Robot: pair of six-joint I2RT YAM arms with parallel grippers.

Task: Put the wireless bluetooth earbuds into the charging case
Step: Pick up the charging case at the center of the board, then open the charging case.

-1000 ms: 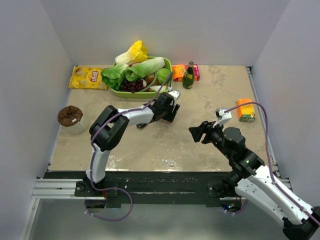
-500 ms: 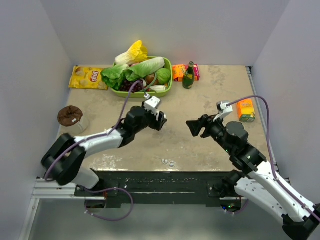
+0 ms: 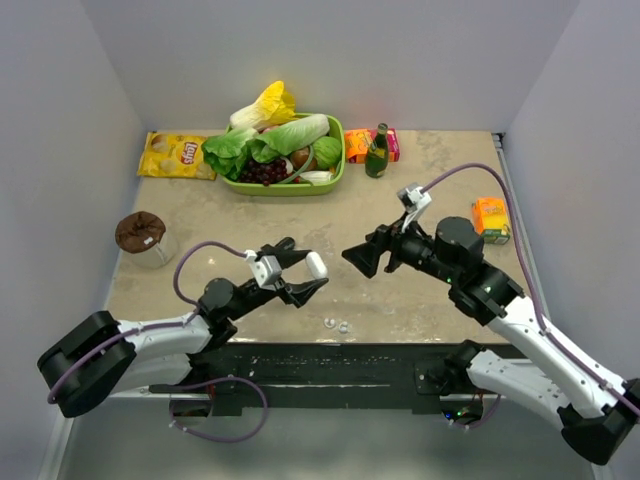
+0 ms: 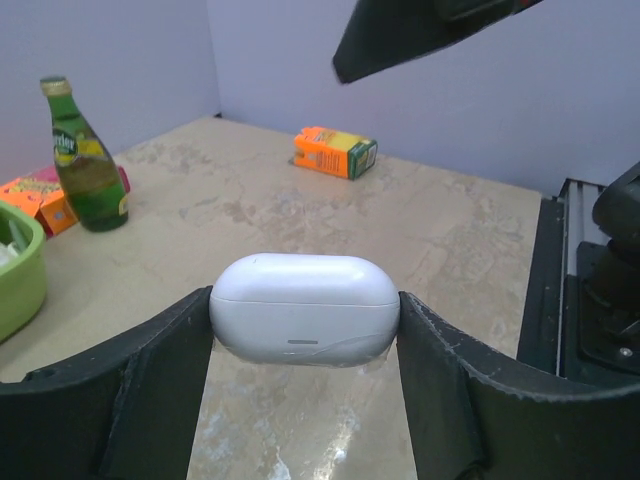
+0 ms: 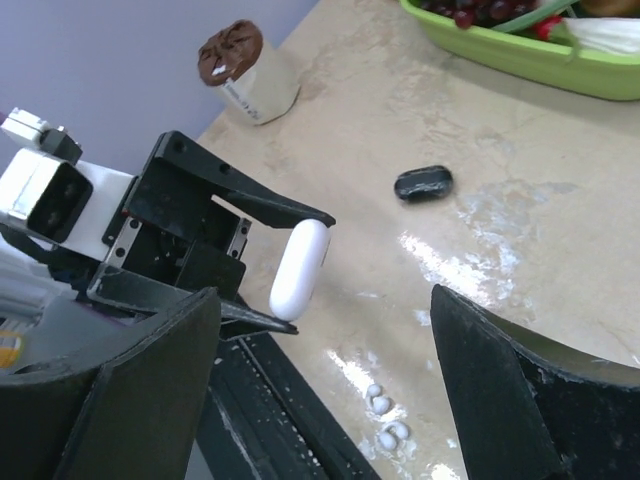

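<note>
Smooth white oval charging case [image 4: 304, 306], pinched in left gripper [image 4: 304, 322], marbled tabletop [image 4: 250, 205]

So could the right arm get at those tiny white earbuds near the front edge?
Probably yes. The right claw is open and empty, the white earbuds lie uncovered nearby, and the left claw, gripping the white charging case, sits to one side.

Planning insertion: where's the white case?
The white case is clamped in the left gripper's jaws, mid-frame in the top view, just beyond the earbuds.
</note>
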